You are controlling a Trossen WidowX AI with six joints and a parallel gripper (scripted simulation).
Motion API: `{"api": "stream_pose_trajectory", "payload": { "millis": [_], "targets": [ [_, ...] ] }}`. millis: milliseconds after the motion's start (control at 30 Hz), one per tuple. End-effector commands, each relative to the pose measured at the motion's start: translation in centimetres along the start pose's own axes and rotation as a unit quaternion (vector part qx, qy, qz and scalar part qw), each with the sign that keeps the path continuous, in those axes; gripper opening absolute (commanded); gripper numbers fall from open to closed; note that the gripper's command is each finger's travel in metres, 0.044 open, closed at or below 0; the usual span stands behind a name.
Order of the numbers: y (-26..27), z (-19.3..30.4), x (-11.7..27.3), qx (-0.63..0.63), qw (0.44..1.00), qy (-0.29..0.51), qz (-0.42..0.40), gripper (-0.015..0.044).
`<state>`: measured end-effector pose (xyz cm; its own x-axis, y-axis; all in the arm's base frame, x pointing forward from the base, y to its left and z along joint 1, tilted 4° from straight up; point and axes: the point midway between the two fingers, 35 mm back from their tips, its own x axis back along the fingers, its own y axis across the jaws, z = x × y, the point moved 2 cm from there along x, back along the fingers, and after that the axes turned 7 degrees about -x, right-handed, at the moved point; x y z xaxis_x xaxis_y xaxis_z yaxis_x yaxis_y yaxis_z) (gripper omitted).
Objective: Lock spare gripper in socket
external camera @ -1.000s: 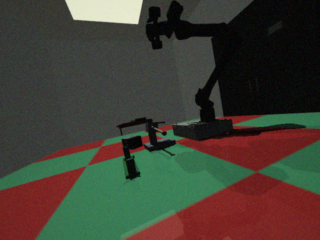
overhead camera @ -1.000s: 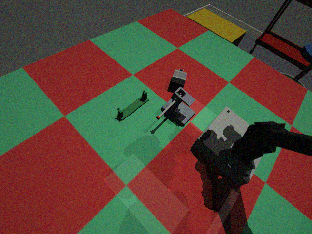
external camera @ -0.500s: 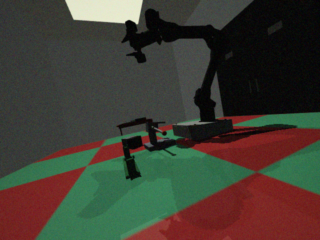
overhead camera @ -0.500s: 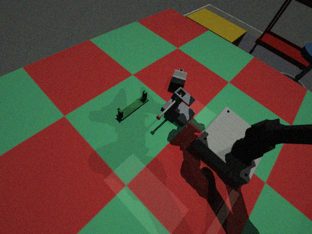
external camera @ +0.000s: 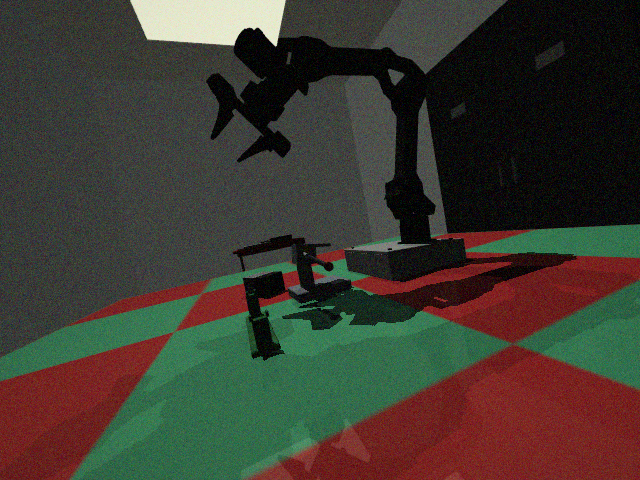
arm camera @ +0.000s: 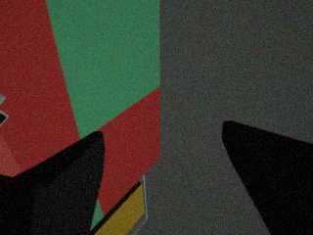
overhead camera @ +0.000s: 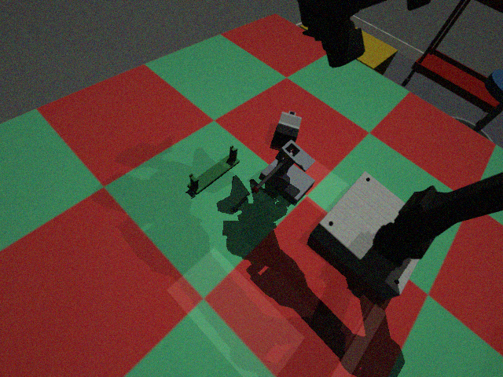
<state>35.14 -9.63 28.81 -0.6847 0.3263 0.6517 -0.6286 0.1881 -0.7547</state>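
The grey mount (overhead camera: 304,185) (external camera: 330,287) stands on the checkered table, its square socket (overhead camera: 305,159) raised on a post. The lock pin (overhead camera: 269,175) (external camera: 316,260), with a red knob, sticks out of the socket's side. A pale grey block (overhead camera: 290,119) (external camera: 268,285), apparently the spare gripper, stands close to the mount; its lower part is hard to make out. My gripper (external camera: 225,149) (arm camera: 163,134) is open and empty, high above the table and well clear of the mount, pin and block. Its fingertips are not clear in the top view.
A green rack (overhead camera: 213,177) (external camera: 251,333) with two dark uprights lies on the table on the pin knob's side of the mount. The arm's pale base box (overhead camera: 353,210) (external camera: 364,263) is on the mount's other side. A yellow box (overhead camera: 377,49) (arm camera: 123,212) lies beyond the table edge.
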Motion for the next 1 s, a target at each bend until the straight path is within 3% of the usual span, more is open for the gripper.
{"api": "stream_pose_trajectory", "payload": {
  "millis": [0,433,667,967],
  "targets": [
    [3.1,-3.9,-1.1,0.006,0.995,-0.046,-0.089,0.0300],
    [15.3,-12.5,0.7,0.046,0.907,-0.074,-0.412,0.0300],
    [16.0,-12.9,0.9,0.049,0.900,-0.071,-0.428,0.0300],
    [21.0,-13.7,-3.8,0.054,0.899,-0.067,-0.430,0.0300]
  ]
}}
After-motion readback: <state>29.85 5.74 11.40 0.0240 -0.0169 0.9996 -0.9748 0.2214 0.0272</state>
